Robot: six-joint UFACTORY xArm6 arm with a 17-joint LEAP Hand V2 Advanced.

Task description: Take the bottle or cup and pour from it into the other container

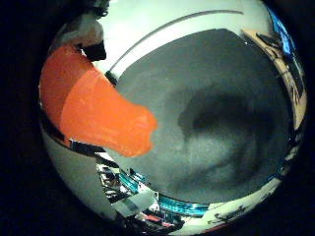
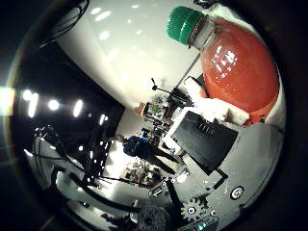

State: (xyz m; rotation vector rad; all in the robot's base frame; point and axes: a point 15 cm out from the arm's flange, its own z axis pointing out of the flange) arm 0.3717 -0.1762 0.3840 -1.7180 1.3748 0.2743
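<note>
Dark grey tabletop (image 1: 221, 123) fills little-finger view, shadow blotch on it. Bottle (image 2: 238, 67) of orange liquid close against palm, hand (image 2: 211, 139) clamped on it: white and black fingers (image 2: 216, 108) curled round its body. Green cap (image 2: 184, 24) on, clear of fingers. Bottle base in view over tabletop. Second container not visible. Room beyond cluttered but can be made out.

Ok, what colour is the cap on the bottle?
Green: the cap tops the orange bottle, seen best in the thumb side palm view.
</note>
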